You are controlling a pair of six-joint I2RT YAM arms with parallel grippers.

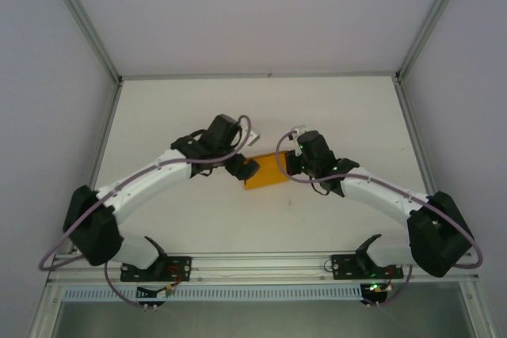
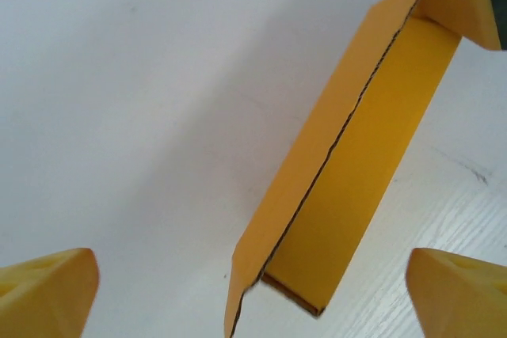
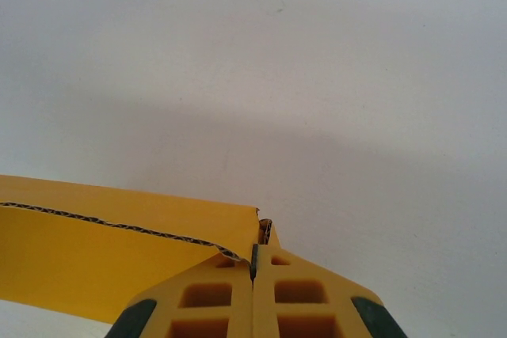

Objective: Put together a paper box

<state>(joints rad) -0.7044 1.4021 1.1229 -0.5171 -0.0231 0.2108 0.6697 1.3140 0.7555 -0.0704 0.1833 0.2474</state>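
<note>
Near the middle of the table — paper box, likely light, thin, crease-prone, pinched at one end by right gripper, left gripper spread wide nearby — best held along folded edges.

A white table stands between pale wall panels. From its far corners rise 2 aluminium uprights, a left post and a right post, joined by a far rail. A near rail runs along the front edge. In the left wrist view the top shows faint grain and a dark scuff.
</note>
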